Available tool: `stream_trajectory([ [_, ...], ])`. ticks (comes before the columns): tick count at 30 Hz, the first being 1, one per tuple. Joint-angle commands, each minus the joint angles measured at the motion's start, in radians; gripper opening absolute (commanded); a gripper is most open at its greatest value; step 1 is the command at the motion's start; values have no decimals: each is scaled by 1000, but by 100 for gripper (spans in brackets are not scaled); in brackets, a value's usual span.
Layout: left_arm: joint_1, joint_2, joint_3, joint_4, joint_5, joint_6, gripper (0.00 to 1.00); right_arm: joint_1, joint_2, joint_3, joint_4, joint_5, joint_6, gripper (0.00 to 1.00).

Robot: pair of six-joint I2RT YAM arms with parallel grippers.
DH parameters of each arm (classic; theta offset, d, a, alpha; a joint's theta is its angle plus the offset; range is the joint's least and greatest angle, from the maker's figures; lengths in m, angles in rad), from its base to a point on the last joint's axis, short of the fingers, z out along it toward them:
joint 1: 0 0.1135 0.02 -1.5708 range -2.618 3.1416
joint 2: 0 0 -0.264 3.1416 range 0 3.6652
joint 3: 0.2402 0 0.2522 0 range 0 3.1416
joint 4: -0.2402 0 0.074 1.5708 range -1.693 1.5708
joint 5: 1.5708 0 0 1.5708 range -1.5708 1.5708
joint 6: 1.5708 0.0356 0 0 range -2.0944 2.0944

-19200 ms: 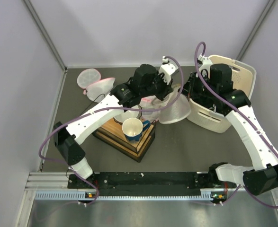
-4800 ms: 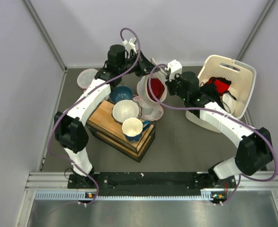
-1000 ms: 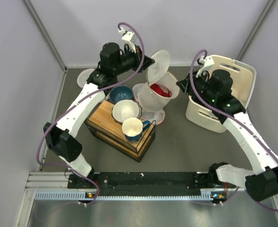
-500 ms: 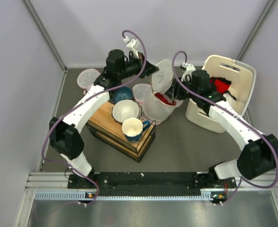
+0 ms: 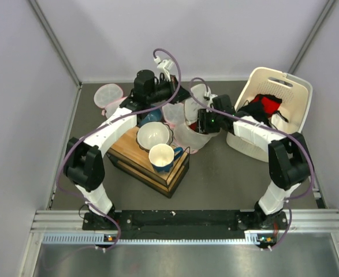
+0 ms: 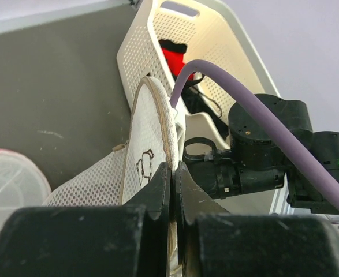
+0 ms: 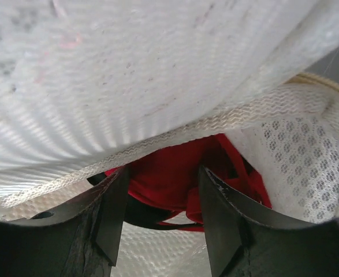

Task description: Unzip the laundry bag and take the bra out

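Observation:
The white mesh laundry bag [image 5: 186, 131] stands unzipped at mid-table, its round flap [image 6: 149, 130] lifted. My left gripper [image 5: 182, 97] is shut on the flap's rim [image 6: 170, 151], holding it up. My right gripper [image 5: 201, 122] reaches into the bag's mouth. In the right wrist view its jaws stand open [image 7: 163, 176] just in front of the red bra [image 7: 175, 167], which lies inside on the mesh [image 7: 285, 150]. The fingers [image 7: 114, 202] flank the bra without closing on it. From above only a sliver of the bra [image 5: 193, 125] shows.
A cream perforated basket [image 5: 293, 92] leans at the right with red and black cloth [image 5: 268, 104] in it. A wooden box [image 5: 157, 170] at the left carries two bowls and a mug [image 5: 161, 156]. Small mesh bags [image 5: 107, 94] lie at the back left.
My right gripper has swung left from the basket into the bag's mouth and opened wider. My left gripper, still shut on the flap, has shifted slightly left and lower.

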Motion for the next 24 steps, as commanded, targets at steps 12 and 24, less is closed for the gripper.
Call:
stream_trajectory([
  [12,26,26,-41,85,-19,-5,0,30,118,71,19,29,-8,8],
  [24,72,6,-115,130,-13,-23,0,32,-233,-7,16,-5,-40,0],
])
